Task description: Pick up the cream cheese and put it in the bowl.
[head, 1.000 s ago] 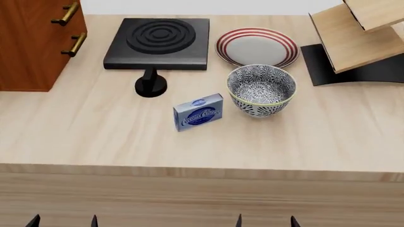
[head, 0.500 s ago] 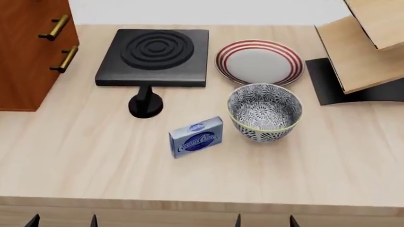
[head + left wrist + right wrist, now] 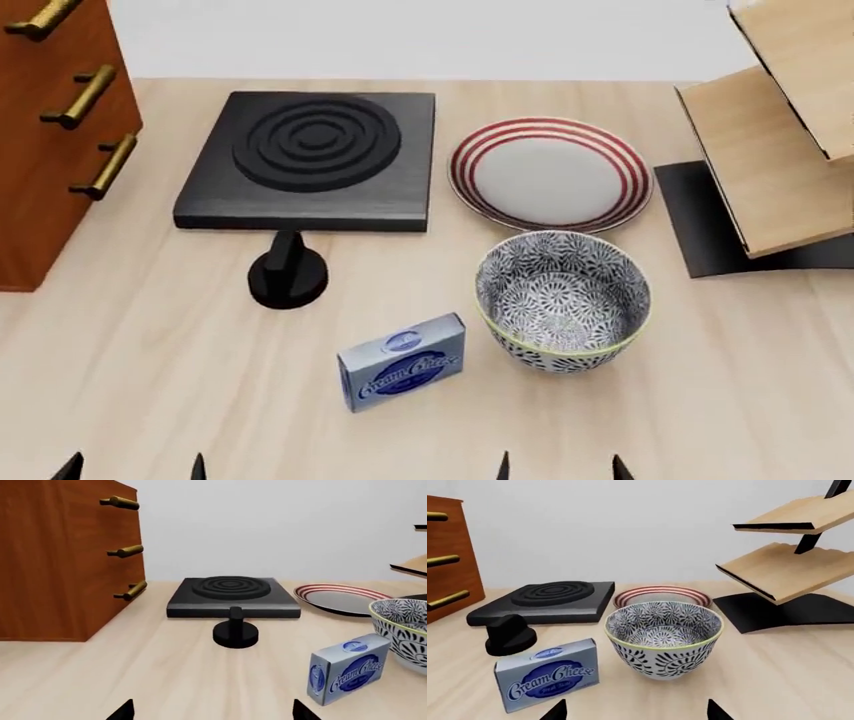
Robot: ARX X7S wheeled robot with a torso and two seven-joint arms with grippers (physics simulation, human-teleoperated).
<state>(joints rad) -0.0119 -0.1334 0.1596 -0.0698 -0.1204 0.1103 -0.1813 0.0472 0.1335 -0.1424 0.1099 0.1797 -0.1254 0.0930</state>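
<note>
While both end effectors show only their dark fingertips at the near edge of the views, the cream cheese [image 3: 402, 362] stands on its long edge on the bench [image 3: 160, 380], just beside the bowl [image 3: 563, 300] and not touching it. Its long axis runs slightly askew, the end toward the bowl being a little farther from the robot. The left end effector [image 3: 131, 467] and the right end effector [image 3: 561, 467] each have their two tips spread apart with nothing between them, so both are open and empty. Relative to the box, the right end effector sits on the bowl's side and looks somewhat nearer; the left one is well apart on the other side. In the right wrist view the box [image 3: 547, 679] lies close ahead, its labelled face toward the camera, so I judge the right arm is better placed to grasp it across the thin side.
</note>
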